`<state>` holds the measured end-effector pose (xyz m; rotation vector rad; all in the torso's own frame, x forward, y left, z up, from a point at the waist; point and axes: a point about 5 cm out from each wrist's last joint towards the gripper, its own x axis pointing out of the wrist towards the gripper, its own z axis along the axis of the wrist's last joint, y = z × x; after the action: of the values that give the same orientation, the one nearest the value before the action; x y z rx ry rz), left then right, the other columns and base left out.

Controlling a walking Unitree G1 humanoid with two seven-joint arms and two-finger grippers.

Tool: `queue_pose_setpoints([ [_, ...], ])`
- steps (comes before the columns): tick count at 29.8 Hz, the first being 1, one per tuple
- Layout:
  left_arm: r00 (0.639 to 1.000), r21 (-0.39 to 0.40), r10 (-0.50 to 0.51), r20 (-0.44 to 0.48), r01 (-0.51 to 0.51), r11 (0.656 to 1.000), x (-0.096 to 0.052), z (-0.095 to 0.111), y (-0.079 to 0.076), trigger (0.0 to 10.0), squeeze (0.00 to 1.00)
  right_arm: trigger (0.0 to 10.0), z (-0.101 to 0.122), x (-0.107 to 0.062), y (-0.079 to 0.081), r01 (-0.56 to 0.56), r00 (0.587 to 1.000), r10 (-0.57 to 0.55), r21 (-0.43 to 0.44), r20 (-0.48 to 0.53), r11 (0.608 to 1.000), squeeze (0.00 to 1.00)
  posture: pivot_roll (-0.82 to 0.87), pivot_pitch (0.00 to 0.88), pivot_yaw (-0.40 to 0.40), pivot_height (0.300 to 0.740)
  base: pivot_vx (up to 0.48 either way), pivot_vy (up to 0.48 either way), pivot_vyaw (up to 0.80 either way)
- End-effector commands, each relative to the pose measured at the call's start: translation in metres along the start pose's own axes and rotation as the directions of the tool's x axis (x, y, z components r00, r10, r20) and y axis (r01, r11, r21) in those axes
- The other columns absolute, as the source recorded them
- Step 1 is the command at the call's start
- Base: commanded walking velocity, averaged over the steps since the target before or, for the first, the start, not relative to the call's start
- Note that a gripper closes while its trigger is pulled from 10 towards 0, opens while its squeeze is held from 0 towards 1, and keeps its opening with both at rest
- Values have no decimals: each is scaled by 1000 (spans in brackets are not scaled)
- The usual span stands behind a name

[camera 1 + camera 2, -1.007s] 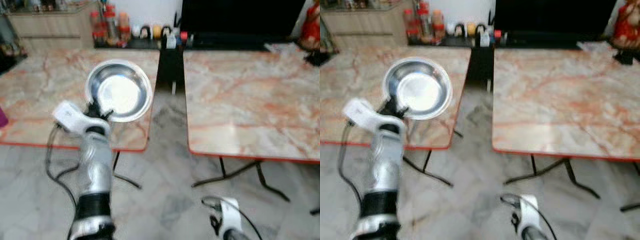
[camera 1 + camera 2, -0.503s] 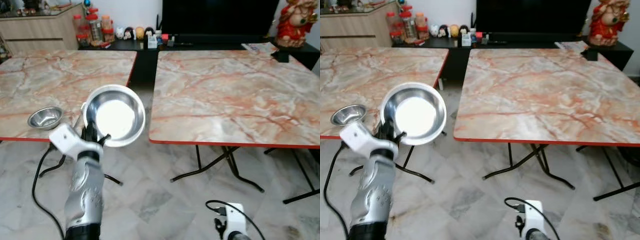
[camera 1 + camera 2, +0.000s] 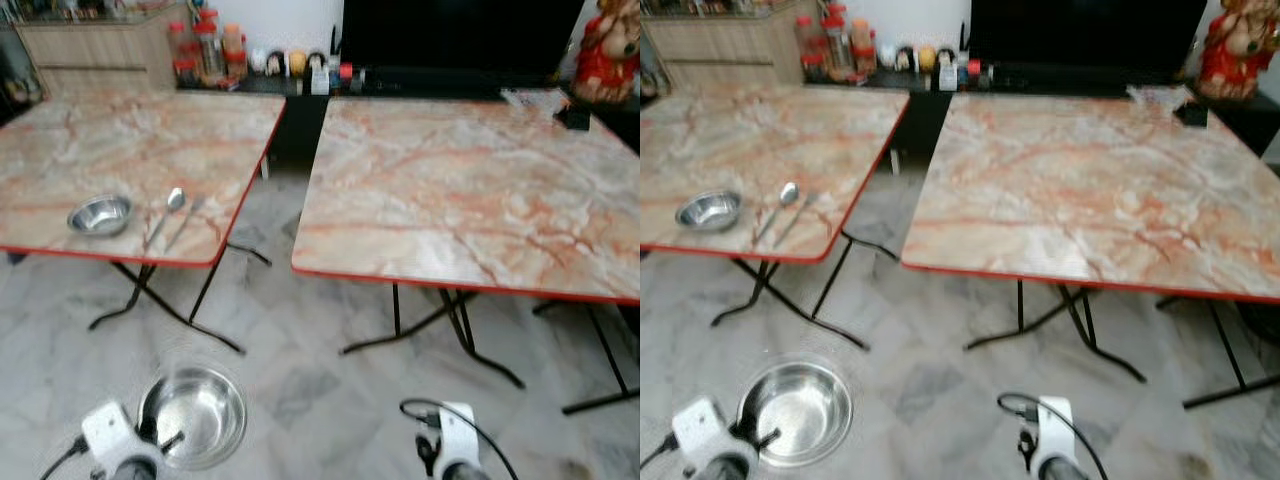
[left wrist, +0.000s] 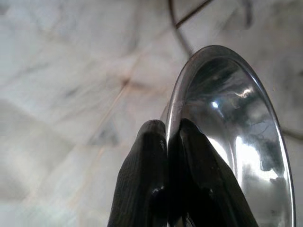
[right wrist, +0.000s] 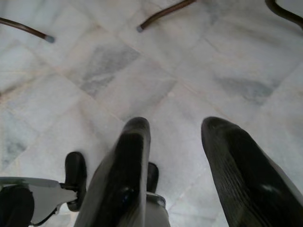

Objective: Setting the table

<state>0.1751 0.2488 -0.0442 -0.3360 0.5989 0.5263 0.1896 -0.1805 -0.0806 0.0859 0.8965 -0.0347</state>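
Note:
My left gripper (image 4: 166, 137) is shut on the rim of a large steel bowl (image 3: 193, 415), held well above the floor at the bottom left of the head views. On the left table (image 3: 60, 140) lie a small steel bowl (image 3: 100, 214), a spoon (image 3: 166, 212) and a second utensil (image 3: 186, 220) near its front edge. The right table (image 3: 470, 190) has a bare marble top. My right gripper (image 5: 174, 137) hangs well above the floor tiles, open with nothing between its fingers.
A dark gap with floor runs between the two tables. Black folding table legs (image 3: 420, 335) stand under each top. A low black cabinet (image 3: 440, 75) with jars and small figures lines the back wall. A red figurine (image 3: 605, 50) stands at the back right.
My left arm has dropped, bringing the large bowl lower, still well above the floor. The camera view has shifted, so both tables sit differently in the picture.

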Motion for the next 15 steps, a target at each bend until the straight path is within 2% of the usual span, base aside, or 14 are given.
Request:
queue_pose_setpoints([
  [1, 1000, 41, -8, -22, 9, 999, 5, -4, -4, 10000, 0, 10000, 7, 1, -1, 1, 1000, -1, -7, 14, 1000, 0, 58, 0, -14, 732, 0, 0, 0],
  [5, 999, 21, -3, -49, 4, 1000, 8, -8, -7, 10000, 0, 10000, 7, 1, -5, 9, 1000, -9, 2, 18, 1000, 0, 41, 0, -15, 732, 0, 0, 0],
  [8, 999, -70, -9, -44, 6, 998, 14, -7, -14, 10000, 0, 10000, 8, 0, -8, 16, 1000, -16, -2, 20, 1000, 0, 26, 0, -20, 732, 0, 0, 0],
  [11, 1000, -238, -2, 16, 5, 971, 22, 5, -25, 10000, 0, 10000, 8, 0, -12, 31, 999, -31, 1, 28, 1000, 0, 20, 0, -30, 732, 0, 0, 0],
  [12, 1000, -238, -2, 16, 5, 971, 22, 5, -25, 10000, 0, 10000, 8, 0, -12, 31, 999, -31, 1, 28, 1000, 0, 20, 0, -30, 732, 0, 0, 0],
  [14, 999, -318, 2, 53, 15, 948, 25, 13, -30, 10000, 0, 10000, 9, -1, -14, 35, 999, -35, -4, 37, 999, 0, 15, 0, -33, 732, 0, 0, 0],
  [15, 998, -335, 1, 56, 18, 942, 26, 14, -32, 10000, 0, 10000, 9, -1, -14, 36, 999, -35, -8, 37, 999, 0, 14, 0, -33, 732, 0, 0, 0],
])
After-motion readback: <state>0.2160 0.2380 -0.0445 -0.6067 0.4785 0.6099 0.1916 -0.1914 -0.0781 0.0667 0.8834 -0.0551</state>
